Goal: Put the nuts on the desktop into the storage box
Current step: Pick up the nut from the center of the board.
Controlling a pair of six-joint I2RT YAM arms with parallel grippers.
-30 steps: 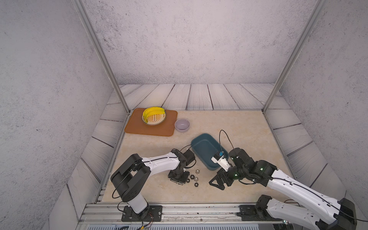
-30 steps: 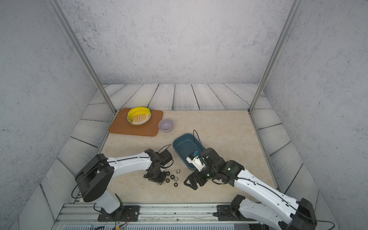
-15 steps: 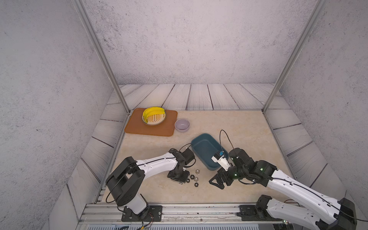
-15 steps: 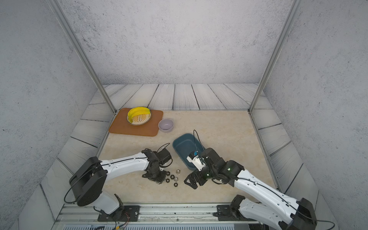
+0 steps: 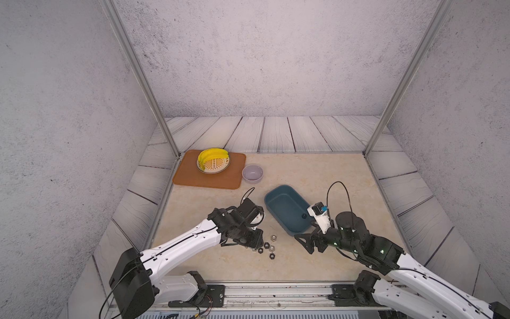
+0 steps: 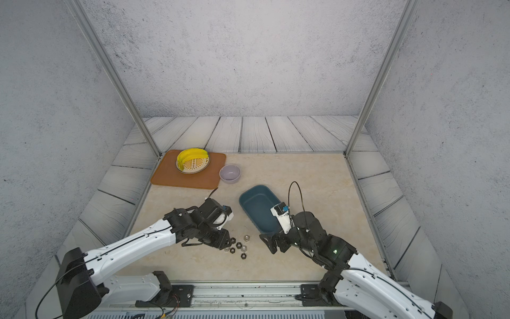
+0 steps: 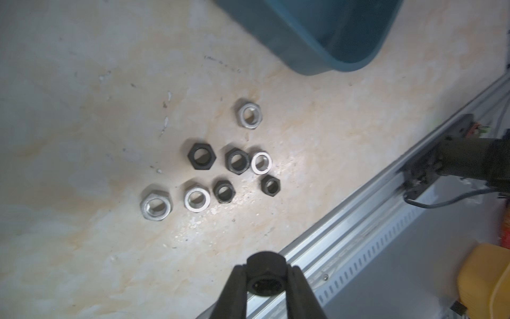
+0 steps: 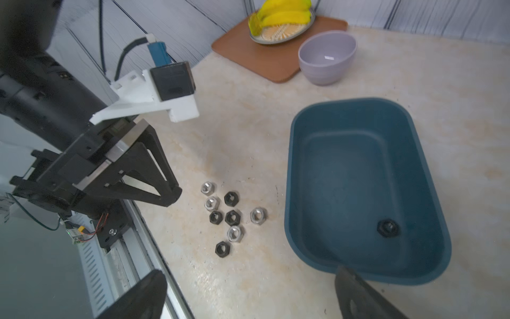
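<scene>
The left pincer (image 7: pixel 267 273) is pinching shut on one black nut (image 7: pixel 266 261). It should be holding tight and moving slowly over the low wall, because the nut is tiny and could be slipping out. Eight more nuts (image 7: pixel 191 154) are lying close together on the counter (image 7: pixel 82 110). To their right the storage box (image 8: pixel 345 179) is sitting, with a dark nut (image 8: pixel 382 229) inside. The right pincer (image 5: pixel 305 243) is hanging wide open and empty near the box's corner.
</scene>
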